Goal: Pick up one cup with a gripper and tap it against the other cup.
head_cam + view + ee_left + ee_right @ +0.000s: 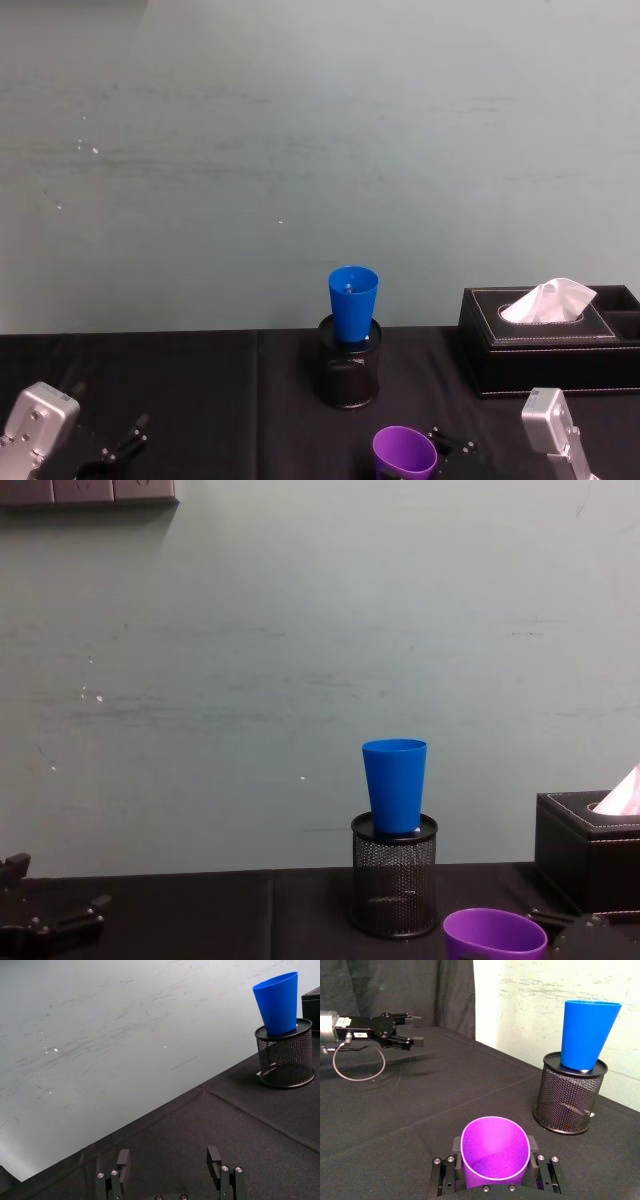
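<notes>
Right wrist view: I see the smooth, tapered purple plastic tumbler (495,1152) at the lower centre of the frame, mouth up, between the two black fingers (454,1146) of the right gripper (493,1172).
Right gripper: closed onto the purple tumbler, with a finger against its wall on each side. I cannot tell whether the tumbler's base is on the desk (200,400) or off it.
Purple tumbler, head view: at the bottom edge of the frame, right of centre, below and slightly right of the pen holder.
Blue tumbler: the bright blue tapered plastic tumbler (353,303) stands upright at the centre of the head view. Its narrow base sits on the closed top of the black wire-mesh pen holder (349,375). It is clearly apart from the purple tumbler.
Left gripper: the left gripper (168,1157) sits in the lower left corner of the head view. In the left wrist view its fingers stand wide apart with nothing between them.
Desk: covered in black cloth, against a pale wall.
Tissue box: a black box with a white tissue (545,335) sits at the right edge of the head view, near the pen holder.
</notes>
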### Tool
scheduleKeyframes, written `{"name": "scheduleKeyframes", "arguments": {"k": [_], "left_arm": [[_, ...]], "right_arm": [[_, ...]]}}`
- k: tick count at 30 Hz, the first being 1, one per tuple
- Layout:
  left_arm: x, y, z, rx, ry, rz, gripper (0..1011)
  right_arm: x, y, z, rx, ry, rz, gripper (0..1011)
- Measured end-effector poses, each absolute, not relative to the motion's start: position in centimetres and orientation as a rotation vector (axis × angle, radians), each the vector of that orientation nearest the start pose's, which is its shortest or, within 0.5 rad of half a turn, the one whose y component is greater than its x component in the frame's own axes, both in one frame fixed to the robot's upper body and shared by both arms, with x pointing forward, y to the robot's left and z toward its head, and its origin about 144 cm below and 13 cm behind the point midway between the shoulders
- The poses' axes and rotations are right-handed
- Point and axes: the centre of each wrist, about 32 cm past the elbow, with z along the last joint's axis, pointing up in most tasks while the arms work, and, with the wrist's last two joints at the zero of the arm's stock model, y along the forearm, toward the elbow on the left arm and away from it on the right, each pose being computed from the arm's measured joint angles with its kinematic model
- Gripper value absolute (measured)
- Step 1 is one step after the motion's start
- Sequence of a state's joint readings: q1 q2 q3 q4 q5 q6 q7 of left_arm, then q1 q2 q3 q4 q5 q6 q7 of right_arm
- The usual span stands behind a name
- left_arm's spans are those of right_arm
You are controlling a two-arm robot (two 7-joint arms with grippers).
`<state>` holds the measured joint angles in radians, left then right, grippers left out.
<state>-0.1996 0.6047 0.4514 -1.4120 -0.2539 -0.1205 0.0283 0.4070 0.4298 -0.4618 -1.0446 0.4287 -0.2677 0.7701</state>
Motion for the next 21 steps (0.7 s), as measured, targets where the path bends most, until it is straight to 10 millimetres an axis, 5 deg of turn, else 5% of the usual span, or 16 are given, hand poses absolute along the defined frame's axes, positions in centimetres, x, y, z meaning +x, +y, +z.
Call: {"name": "scheduleKeyframes", "arguments": {"k": [21], "left_arm": [[48.86,30.97,113.98,0.304,-0.285,1.248,1000]], "right_arm": [[54.73,-30.41,111.33,-0.119,-0.066,-0.617,733]]}}
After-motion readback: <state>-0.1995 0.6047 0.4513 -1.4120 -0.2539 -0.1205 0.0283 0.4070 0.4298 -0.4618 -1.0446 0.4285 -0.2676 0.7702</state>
